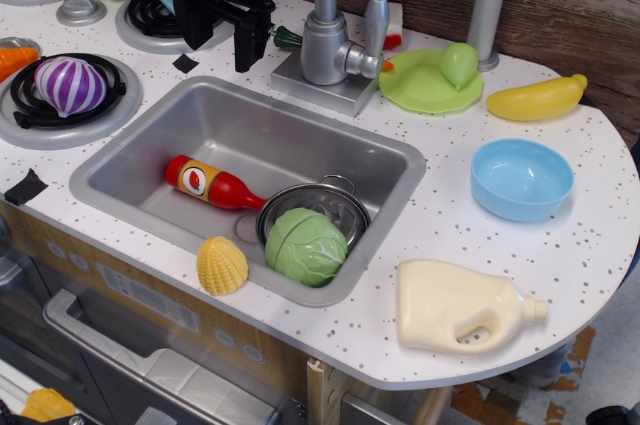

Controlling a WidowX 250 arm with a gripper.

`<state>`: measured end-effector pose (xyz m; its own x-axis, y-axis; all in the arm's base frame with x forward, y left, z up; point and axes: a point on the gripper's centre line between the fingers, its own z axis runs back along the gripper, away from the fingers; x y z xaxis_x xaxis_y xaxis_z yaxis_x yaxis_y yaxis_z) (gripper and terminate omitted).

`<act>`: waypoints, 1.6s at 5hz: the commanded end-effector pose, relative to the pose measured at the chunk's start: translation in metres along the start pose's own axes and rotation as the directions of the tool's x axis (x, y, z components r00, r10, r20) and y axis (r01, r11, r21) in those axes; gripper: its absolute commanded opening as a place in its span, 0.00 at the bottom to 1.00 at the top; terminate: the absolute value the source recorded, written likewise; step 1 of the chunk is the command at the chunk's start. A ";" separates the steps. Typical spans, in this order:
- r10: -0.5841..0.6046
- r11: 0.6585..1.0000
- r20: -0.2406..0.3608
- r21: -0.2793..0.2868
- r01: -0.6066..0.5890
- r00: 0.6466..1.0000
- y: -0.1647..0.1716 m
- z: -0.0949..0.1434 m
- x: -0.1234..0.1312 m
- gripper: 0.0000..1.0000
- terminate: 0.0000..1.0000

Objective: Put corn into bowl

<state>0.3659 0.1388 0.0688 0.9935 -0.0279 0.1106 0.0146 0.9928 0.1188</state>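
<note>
The corn (222, 265) is a short yellow ribbed cob end lying on the counter's front edge, just in front of the sink. The light-blue bowl (521, 178) sits upright and empty on the counter at the right. My black gripper (220, 40) hangs at the back, above the counter between the stove and the faucet, far from both corn and bowl. Its two fingers (246, 45) point down with a gap between them and hold nothing.
The steel sink (130, 150) holds a red ketchup bottle (212, 183) and a steel pot (335, 200) with a green cabbage (306, 245). A cream jug (462, 307) lies front right. A green plate (420, 85), yellow banana-like toy (537, 98) and faucet (330, 35) stand behind.
</note>
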 end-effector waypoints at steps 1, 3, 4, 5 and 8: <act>0.000 1.000 0.000 0.000 0.000 1.000 0.000 0.000 0.000 1.00 0.00; 0.088 0.996 -0.031 0.002 -0.088 0.996 -0.029 0.035 -0.037 1.00 0.00; 0.138 0.989 -0.059 -0.044 -0.141 0.989 -0.052 0.050 -0.061 1.00 0.00; 0.184 0.982 -0.044 -0.041 -0.186 0.982 -0.066 0.055 -0.087 1.00 0.00; 0.240 0.971 0.059 -0.033 -0.239 0.969 -0.087 0.039 -0.129 1.00 0.00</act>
<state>0.2240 0.0476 0.0701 0.9650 0.1962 0.1743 -0.2096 0.9758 0.0620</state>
